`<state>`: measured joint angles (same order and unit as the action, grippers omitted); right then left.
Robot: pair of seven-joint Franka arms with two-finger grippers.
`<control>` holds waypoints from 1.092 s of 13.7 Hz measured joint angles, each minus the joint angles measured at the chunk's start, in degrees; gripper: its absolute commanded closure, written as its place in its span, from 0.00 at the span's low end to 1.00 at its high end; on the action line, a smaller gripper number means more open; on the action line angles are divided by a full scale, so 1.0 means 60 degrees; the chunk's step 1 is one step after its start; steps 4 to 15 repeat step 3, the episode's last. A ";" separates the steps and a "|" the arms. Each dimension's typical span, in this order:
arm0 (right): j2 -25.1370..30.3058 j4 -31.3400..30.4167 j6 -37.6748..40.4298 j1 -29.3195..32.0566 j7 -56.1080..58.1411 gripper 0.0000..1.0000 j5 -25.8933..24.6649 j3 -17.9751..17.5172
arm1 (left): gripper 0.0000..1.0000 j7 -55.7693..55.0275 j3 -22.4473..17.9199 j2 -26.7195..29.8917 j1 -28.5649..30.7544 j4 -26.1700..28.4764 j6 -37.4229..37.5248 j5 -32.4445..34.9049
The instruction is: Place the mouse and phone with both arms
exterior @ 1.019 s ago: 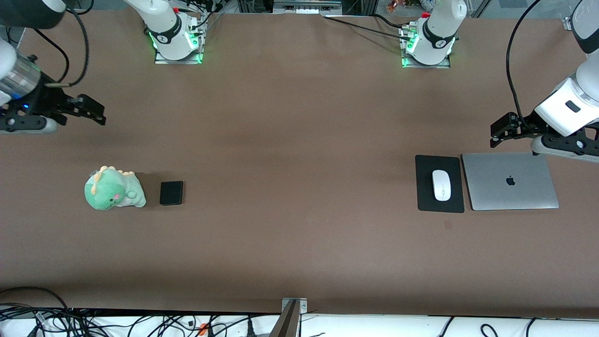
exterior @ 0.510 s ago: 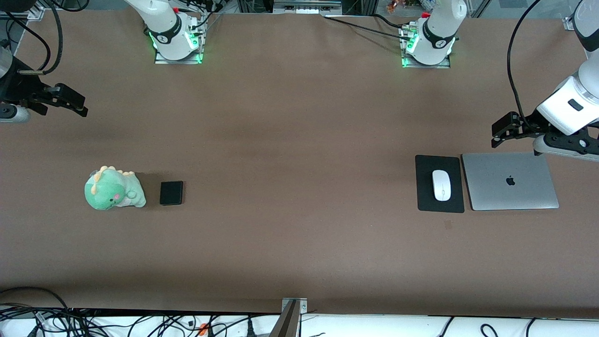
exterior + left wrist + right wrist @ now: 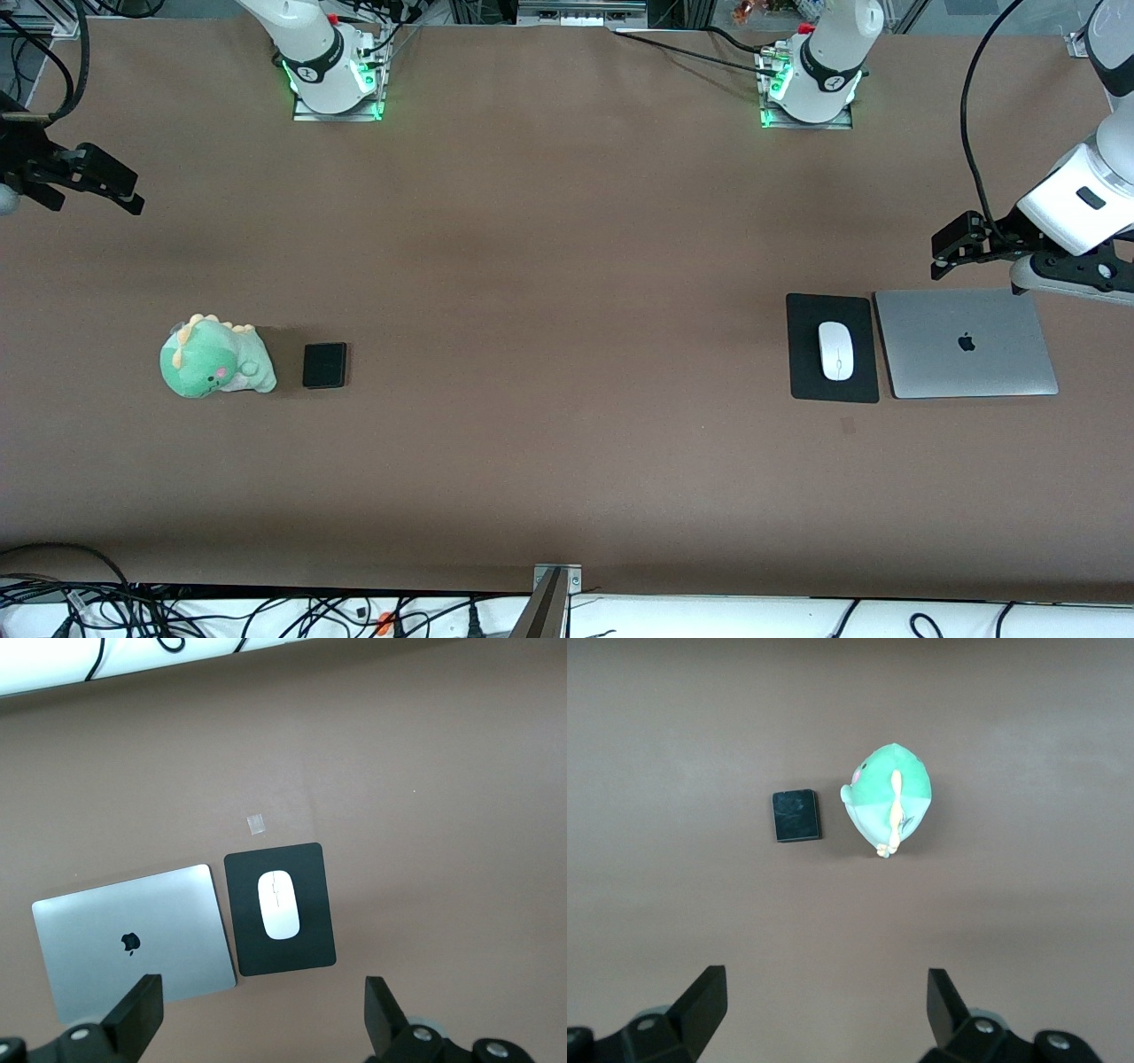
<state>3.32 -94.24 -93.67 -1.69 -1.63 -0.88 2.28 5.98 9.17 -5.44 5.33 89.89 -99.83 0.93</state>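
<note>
The white mouse [image 3: 835, 350] lies on a black mouse pad [image 3: 832, 392], toward the left arm's end of the table; it also shows in the left wrist view [image 3: 278, 904]. The black phone [image 3: 324, 365] lies flat beside a green dinosaur plush, toward the right arm's end; it also shows in the right wrist view [image 3: 796, 815]. My left gripper [image 3: 946, 252] is open and empty, up in the air over bare table next to the laptop's edge. My right gripper [image 3: 111, 184] is open and empty, high over the table's edge at the right arm's end.
A closed silver laptop [image 3: 966, 343] lies beside the mouse pad. A green dinosaur plush [image 3: 215, 357] sits next to the phone. Both arm bases [image 3: 332, 75] stand along the table's edge farthest from the front camera. Cables hang by the nearest edge.
My right gripper has drawn back toward the table's end and farther from the phone. My left gripper has shifted only slightly. Mouse and phone have not moved.
</note>
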 measured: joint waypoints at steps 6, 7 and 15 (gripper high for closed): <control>-0.0002 0.0055 0.0023 0.0000 0.0001 0.00 0.0000 -0.0011 | 0.00 0.0000 0.0000 0.0000 0.0000 0.0000 0.0000 0.0000; -0.0002 0.0055 0.0023 0.0000 0.0001 0.00 0.0000 -0.0011 | 0.00 0.0000 0.0000 0.0000 0.0000 0.0000 0.0000 0.0000; -0.0002 0.0055 0.0023 0.0000 0.0001 0.00 0.0000 -0.0011 | 0.00 0.0000 0.0000 0.0000 0.0000 0.0000 0.0000 0.0000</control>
